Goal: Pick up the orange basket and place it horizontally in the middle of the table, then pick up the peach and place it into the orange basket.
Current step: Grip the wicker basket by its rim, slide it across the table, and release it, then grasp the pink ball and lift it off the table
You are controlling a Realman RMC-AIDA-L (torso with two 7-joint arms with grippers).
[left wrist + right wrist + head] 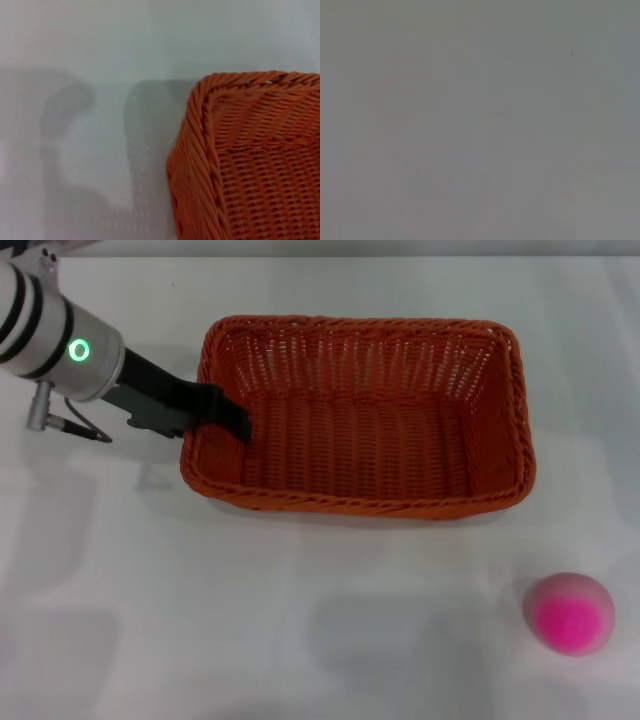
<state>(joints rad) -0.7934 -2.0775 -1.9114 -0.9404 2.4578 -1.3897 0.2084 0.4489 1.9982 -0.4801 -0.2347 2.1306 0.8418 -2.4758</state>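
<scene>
From the head view I see the left gripper [215, 412] at the left short side of the orange basket [360, 415]. One dark finger lies inside over the braided rim and reaches down the inner wall; the other I suppose is outside, so the rim sits between them. I cannot tell if they really press it or are already loose. The orange basket lies with its long side across the table [200, 620], about in the middle, a little toward the far side. The peach [570, 612] rests alone near the right front corner, well apart from the basket. The right arm is not in this view.

In the left wrist view only one corner of the orange basket [250, 160] shows on the white table [100, 50], with shadows beside it. No finger is visible here.

The right wrist view is plain grey and tells me nothing about the right gripper.

My worry: if I pull the left arm away while a finger is hooked in the openwork side, the light basket may drag or turn out of horizontal. Also the peach is round and may roll off if the right gripper touches it off-centre.
</scene>
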